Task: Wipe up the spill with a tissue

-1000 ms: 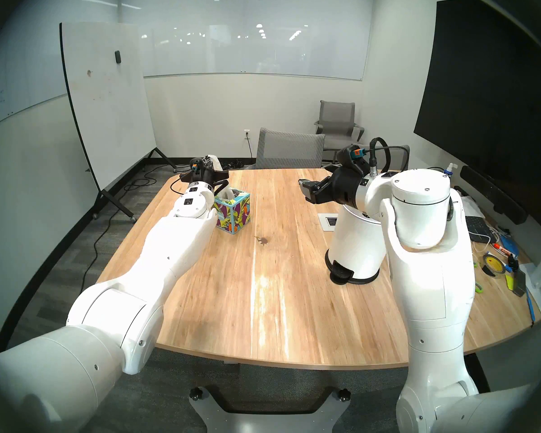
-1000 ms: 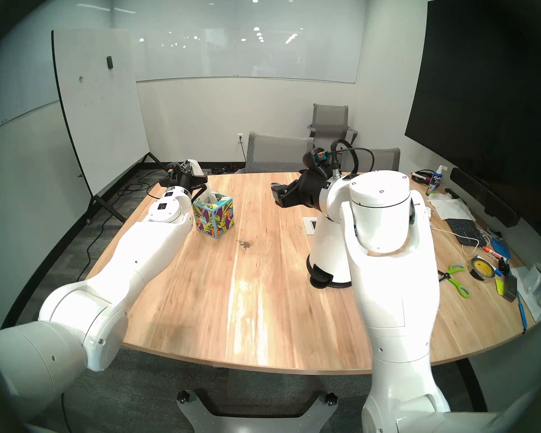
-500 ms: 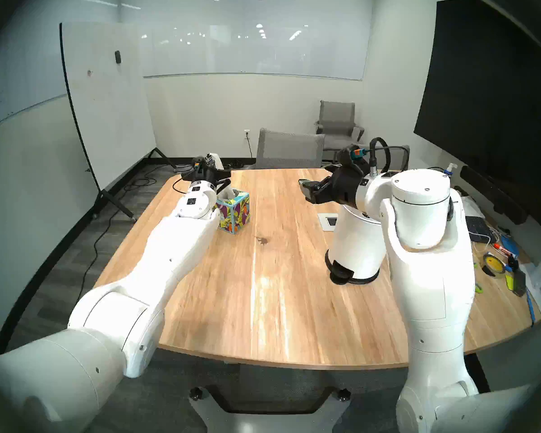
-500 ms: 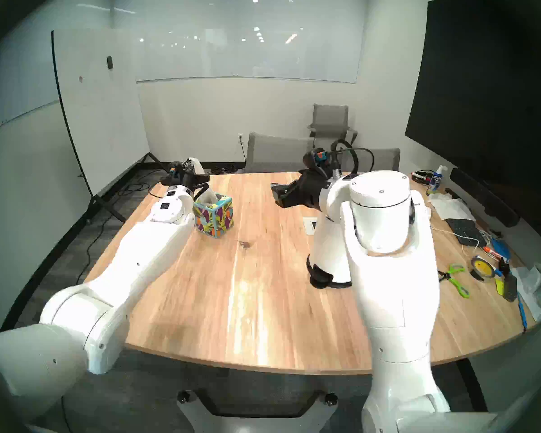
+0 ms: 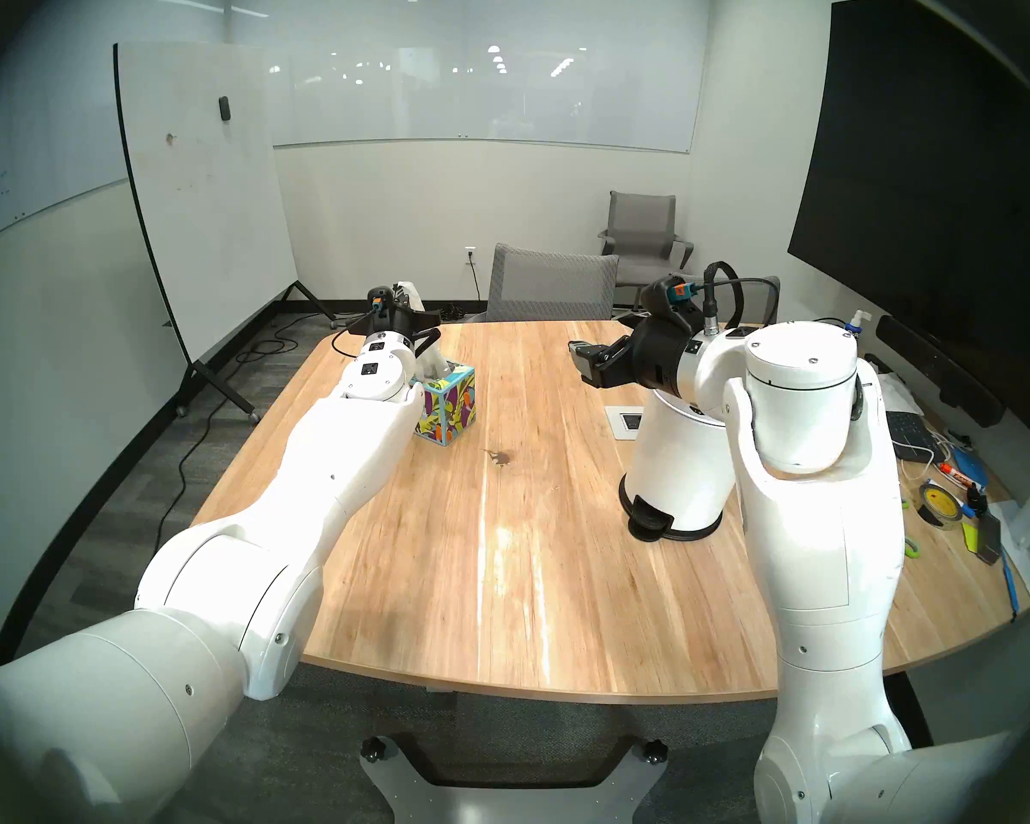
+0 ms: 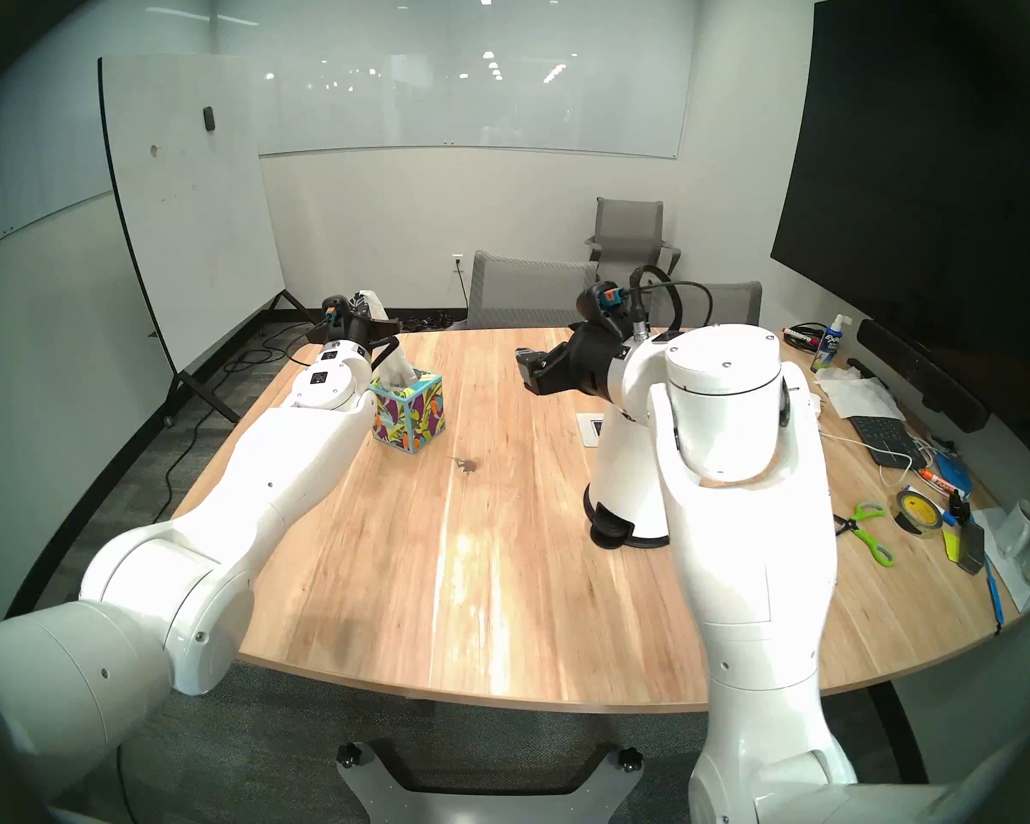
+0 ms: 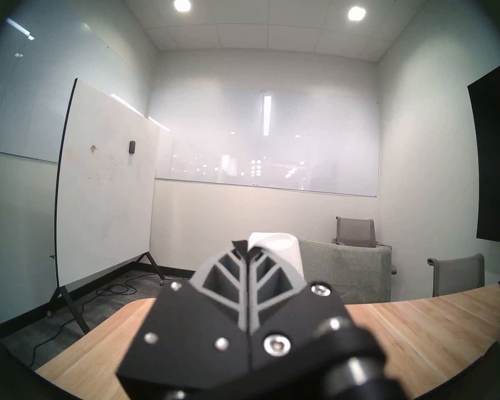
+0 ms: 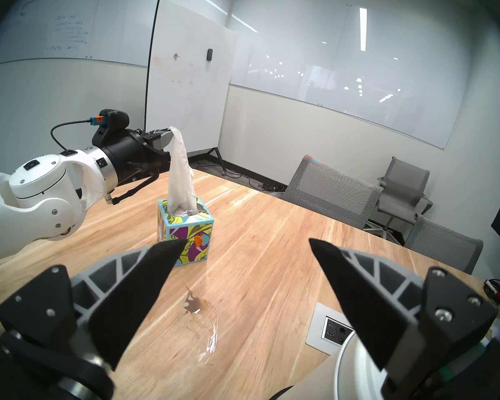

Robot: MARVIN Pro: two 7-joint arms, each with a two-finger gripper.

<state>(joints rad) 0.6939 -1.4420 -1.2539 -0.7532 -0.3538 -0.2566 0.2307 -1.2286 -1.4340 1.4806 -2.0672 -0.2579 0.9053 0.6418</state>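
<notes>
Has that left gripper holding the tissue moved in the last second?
Yes. The left gripper, shut on the tissue, has risen slightly in the head view against the fixed whiteboard stand, away from the tissue box.

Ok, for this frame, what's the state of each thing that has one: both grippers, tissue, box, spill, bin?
Left gripper: shut on the thin white paper tissue, whose lower end is in the box.
Right gripper: open, empty.
Toucan-printed cube tissue box: upright on the table.
Small dark brown spill: unwiped.
White cylindrical pedal bin: upright, lid hidden.
</notes>
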